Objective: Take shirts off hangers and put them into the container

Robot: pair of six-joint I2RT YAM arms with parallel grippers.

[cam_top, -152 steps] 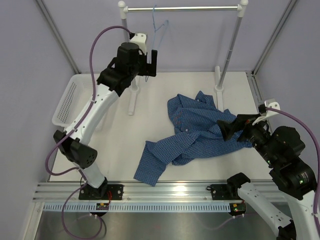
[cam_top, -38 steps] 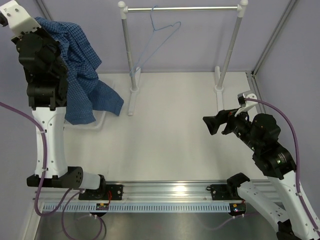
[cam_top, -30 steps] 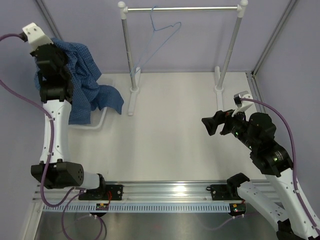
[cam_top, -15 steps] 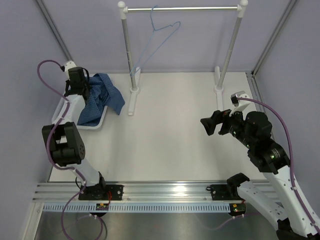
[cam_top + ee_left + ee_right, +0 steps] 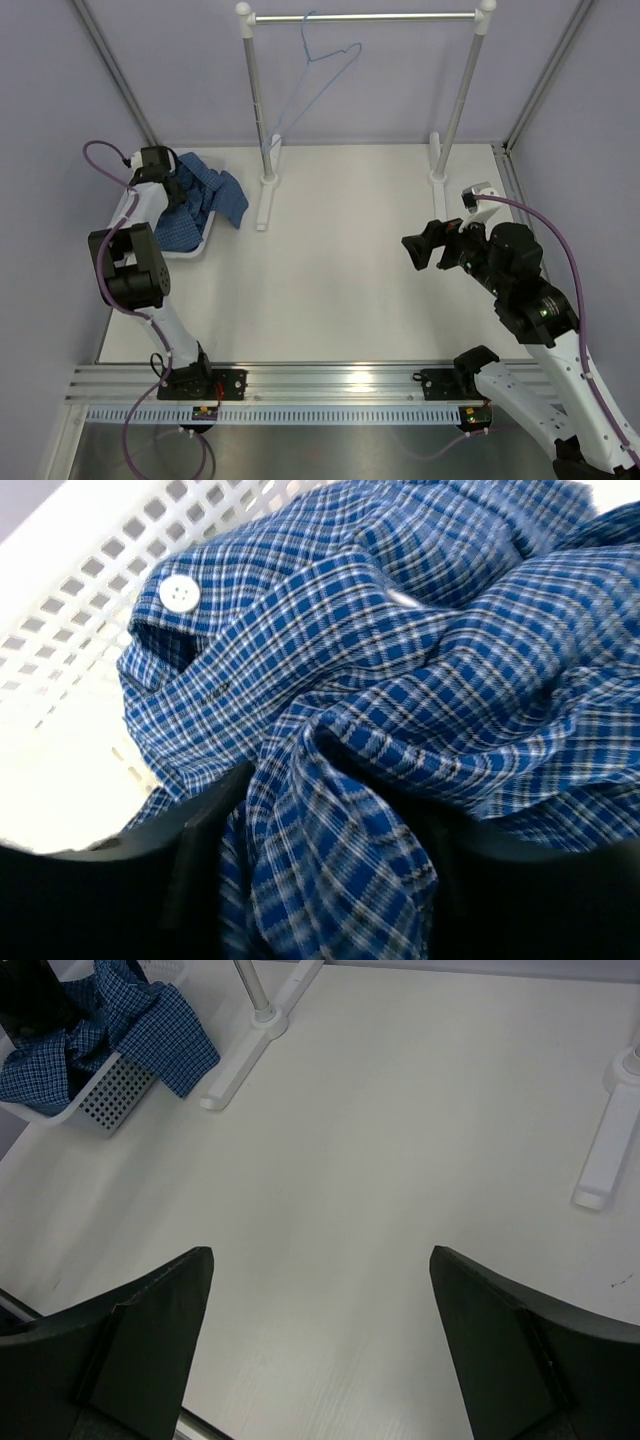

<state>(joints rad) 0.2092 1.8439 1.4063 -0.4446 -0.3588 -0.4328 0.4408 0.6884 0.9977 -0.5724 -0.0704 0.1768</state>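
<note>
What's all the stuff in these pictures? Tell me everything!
shirt: one, blue checked, crumpled in the basket, part drooping over its rim.
basket: one, white, far-left table corner.
hanger: one, light blue wire, bare, on the rail.
clothes rail: one, white and metal, at the back.
table: one, white.
left gripper: black, fingers apart around shirt cloth.
right gripper: black, open, above the table.

Checked cloth shirt (image 5: pixel 400 680), perforated matt plastic basket (image 5: pixel 70 610)

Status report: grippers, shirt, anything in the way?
Left gripper open, down in shirt. Right gripper open, empty. Shirt in basket, part over rim. Nothing blocking.
</note>
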